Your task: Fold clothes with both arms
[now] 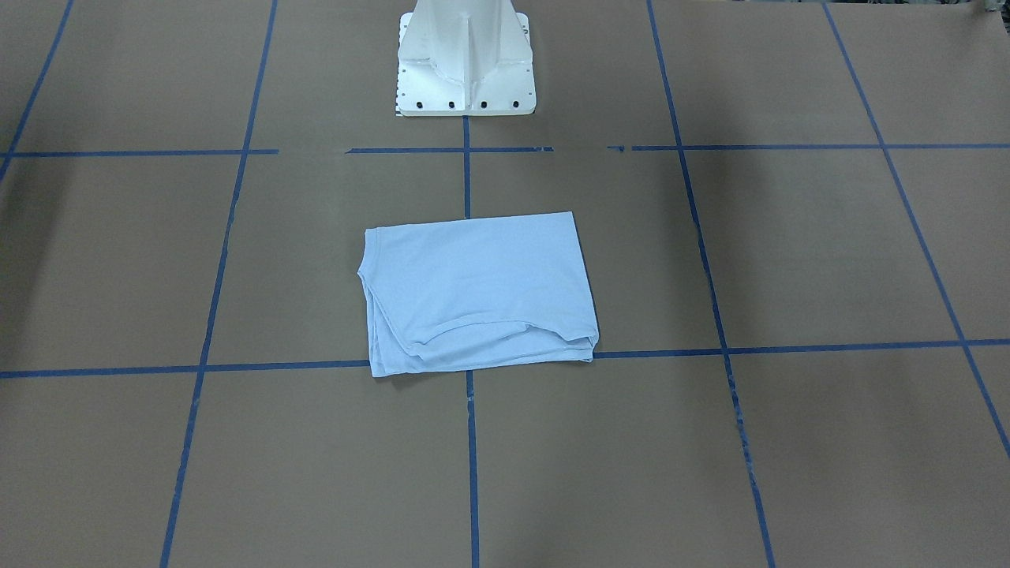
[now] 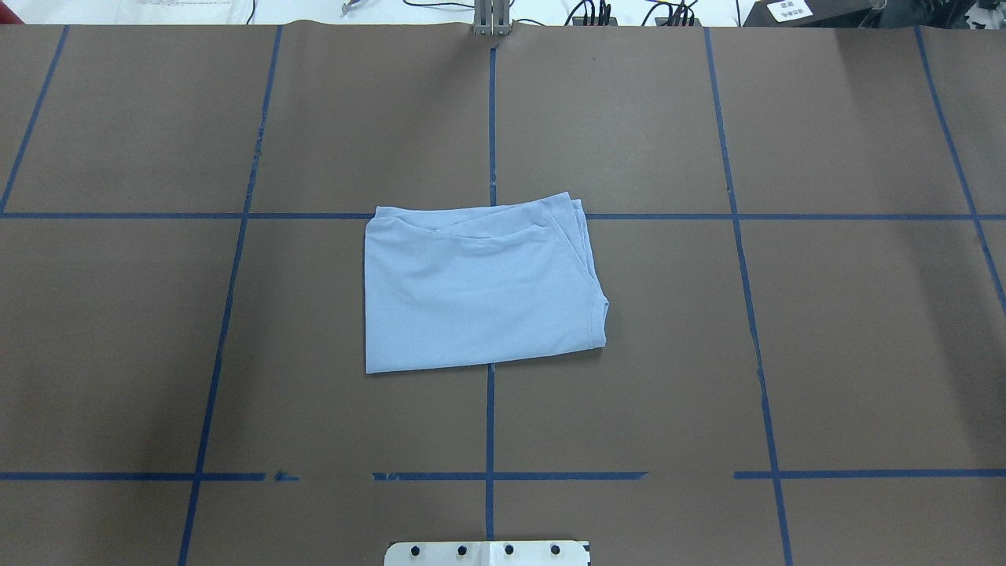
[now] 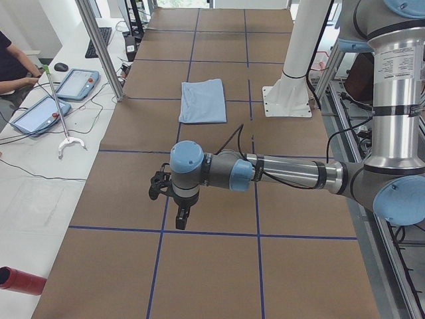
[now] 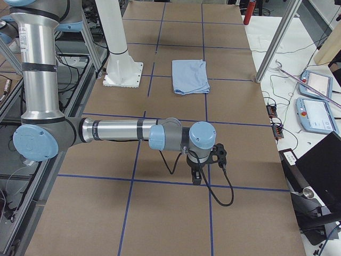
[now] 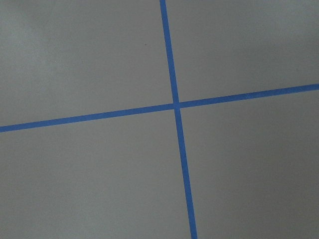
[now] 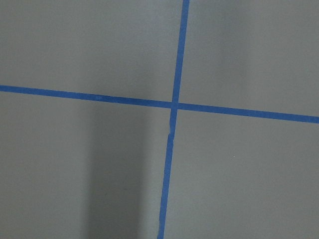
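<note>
Shirt lies folded flat in the front and overhead views with neither gripper near it, so we judge the folding finished. In the side views it sits well beyond our left gripper and right gripper, both hanging clear of it, and we cannot tell how their jaws stand. Our wrist views show only bare table below each.

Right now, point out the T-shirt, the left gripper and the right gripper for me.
T-shirt [image 2: 479, 291]: overhead exterior view, middle of the folded top layer.
left gripper [image 3: 181, 222]: exterior left view, between its fingertips.
right gripper [image 4: 196, 180]: exterior right view, between its fingertips.
</note>
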You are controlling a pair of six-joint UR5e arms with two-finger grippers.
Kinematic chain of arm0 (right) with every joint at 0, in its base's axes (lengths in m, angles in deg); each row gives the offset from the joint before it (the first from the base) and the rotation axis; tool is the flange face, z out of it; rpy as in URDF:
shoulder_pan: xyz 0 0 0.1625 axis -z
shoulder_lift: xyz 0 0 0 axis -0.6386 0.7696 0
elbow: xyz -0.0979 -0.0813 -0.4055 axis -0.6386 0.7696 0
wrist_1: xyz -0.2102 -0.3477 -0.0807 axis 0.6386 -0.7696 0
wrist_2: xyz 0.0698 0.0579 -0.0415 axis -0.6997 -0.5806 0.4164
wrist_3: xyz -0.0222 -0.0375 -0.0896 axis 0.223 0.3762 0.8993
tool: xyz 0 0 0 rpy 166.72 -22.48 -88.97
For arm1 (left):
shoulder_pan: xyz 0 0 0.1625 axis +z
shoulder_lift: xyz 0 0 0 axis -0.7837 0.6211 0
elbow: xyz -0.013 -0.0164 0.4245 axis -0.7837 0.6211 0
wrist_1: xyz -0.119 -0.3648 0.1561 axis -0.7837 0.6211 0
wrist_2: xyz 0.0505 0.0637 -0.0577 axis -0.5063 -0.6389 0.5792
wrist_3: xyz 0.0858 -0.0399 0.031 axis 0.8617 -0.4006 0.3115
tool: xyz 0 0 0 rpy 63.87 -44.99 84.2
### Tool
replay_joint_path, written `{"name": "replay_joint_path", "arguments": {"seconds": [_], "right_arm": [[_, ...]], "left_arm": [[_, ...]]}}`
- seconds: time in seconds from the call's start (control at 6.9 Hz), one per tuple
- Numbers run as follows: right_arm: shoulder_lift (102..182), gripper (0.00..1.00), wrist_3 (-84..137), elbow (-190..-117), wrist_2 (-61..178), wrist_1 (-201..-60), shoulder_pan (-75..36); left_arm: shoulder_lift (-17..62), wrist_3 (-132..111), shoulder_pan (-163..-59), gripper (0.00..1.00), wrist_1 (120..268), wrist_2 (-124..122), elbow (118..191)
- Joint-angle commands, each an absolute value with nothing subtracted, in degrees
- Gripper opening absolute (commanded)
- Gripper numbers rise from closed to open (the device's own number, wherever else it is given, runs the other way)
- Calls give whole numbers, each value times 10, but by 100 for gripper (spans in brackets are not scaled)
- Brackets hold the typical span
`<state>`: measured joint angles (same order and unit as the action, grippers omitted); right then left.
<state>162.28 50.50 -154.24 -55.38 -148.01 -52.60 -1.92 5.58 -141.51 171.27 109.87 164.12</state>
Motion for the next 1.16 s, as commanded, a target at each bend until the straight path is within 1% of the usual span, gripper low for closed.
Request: {"name": "replay_joint_path", "arguments": {"seconds": [0.0,1.01], "right_arm": [[1623,100,477,-1544,-555,-1480,-526],[1622,100,465,-1545,-553,-1480,-526]], "left_arm": [[-20,52,-1415,100,1710,1099,1641],[-24,55,-1415,100,1713,1099,1642]]}}
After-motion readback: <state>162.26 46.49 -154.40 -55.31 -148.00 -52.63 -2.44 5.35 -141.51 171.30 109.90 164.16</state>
